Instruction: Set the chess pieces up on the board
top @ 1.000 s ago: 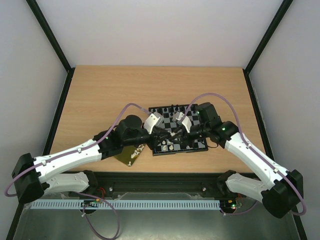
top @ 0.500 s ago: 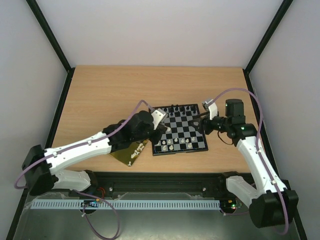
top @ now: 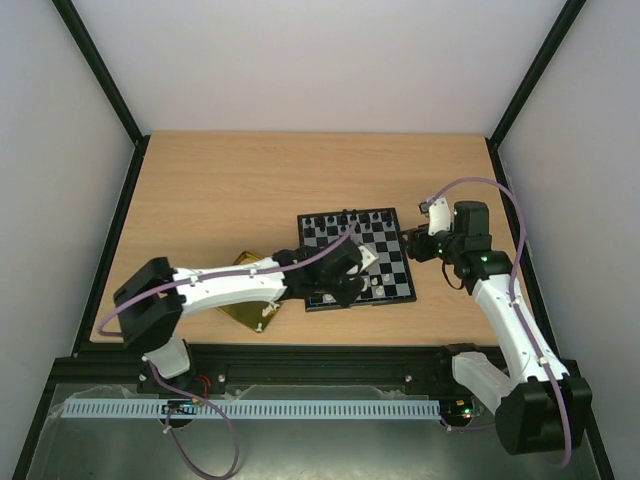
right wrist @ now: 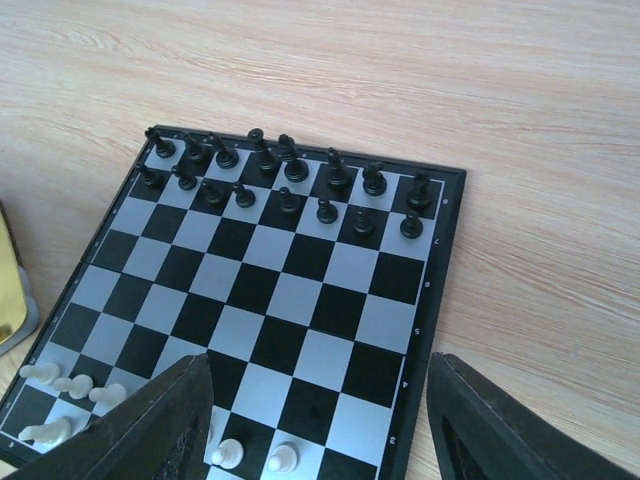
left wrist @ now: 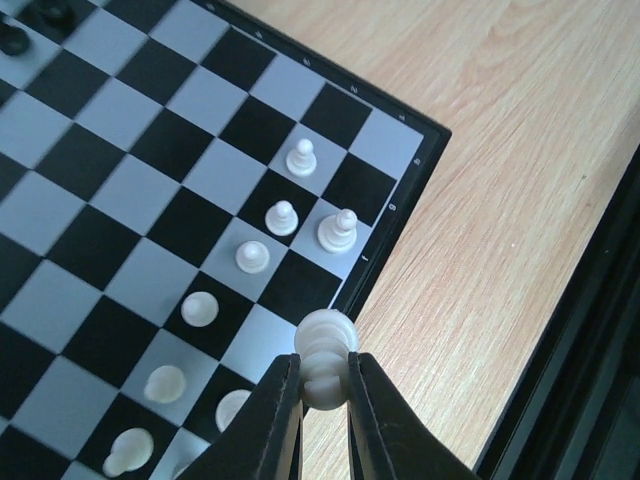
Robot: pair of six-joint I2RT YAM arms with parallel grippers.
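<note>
The board [top: 385, 225] lies mid-table, black chessmen lining its far rows. My left gripper [left wrist: 325, 385] is shut on a white chess piece [left wrist: 326, 345], which hangs over the board's near rim [left wrist: 400, 195] about midway along. Several white chess pieces stand on the squares beyond it, among them a pawn [left wrist: 301, 157] and a taller piece [left wrist: 338, 230]. In the top view the left gripper [top: 357, 268] is over the board's near middle part. My right gripper [right wrist: 322, 365] is open and empty above the board's right side, its fingers [right wrist: 165, 425] spread wide; in the top view the right gripper [top: 412, 246] sits at the board's right edge.
A shiny gold tray [top: 247, 311] holding a few white pieces lies left of the board, partly under the left arm; its edge [right wrist: 10, 300] shows in the right wrist view. Black chessmen [right wrist: 290, 165] fill two rows. Bare wooden table surrounds the board.
The two grippers were together over the board; the right one opened and drew back to the board's right edge. The left arm swung right across the near rows, still shut on its piece.
</note>
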